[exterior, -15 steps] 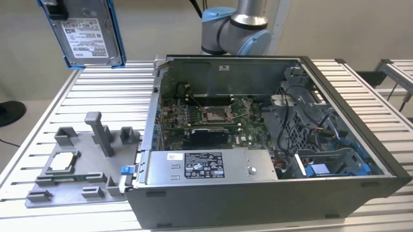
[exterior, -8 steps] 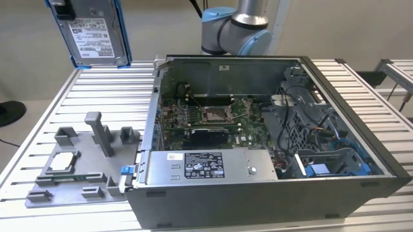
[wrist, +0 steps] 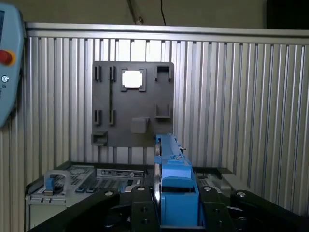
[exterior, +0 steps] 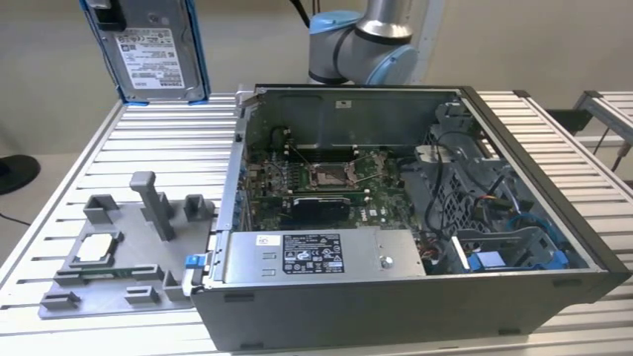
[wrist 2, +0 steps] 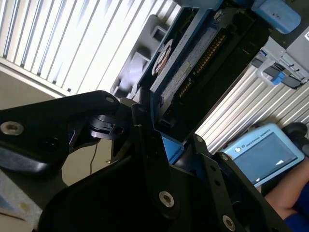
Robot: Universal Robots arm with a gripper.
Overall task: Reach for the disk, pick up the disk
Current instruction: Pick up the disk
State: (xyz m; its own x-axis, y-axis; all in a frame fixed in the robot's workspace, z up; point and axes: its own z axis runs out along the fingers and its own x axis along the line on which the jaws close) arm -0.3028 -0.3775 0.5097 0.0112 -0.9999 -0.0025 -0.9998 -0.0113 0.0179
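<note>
The disk point(exterior: 153, 55), a silver-grey drive with a white label in a blue bracket, hangs upright in the air above the table's far corner on the exterior view's left. My gripper point(exterior: 107, 16) is shut on its upper part, and most of the gripper is cut off by the frame edge. In the first wrist view the disk's blue bracket point(wrist: 174, 193) stands edge-on between my black fingers point(wrist: 140, 210). The second wrist view has the disk point(wrist 2: 188, 63) reaching out from the gripper point(wrist 2: 169, 145), well clear of the table below.
An open computer case point(exterior: 514, 297) fills the table's middle and right, with a long grey metal box point(exterior: 316, 256) at its front. A grey fixture plate point(exterior: 118, 289) holding a small square chip point(exterior: 94, 247) lies on the slatted table point(exterior: 148, 148). A teach pendant point(wrist 2: 263, 152) lies beside a person's sleeve point(wrist 2: 297, 203).
</note>
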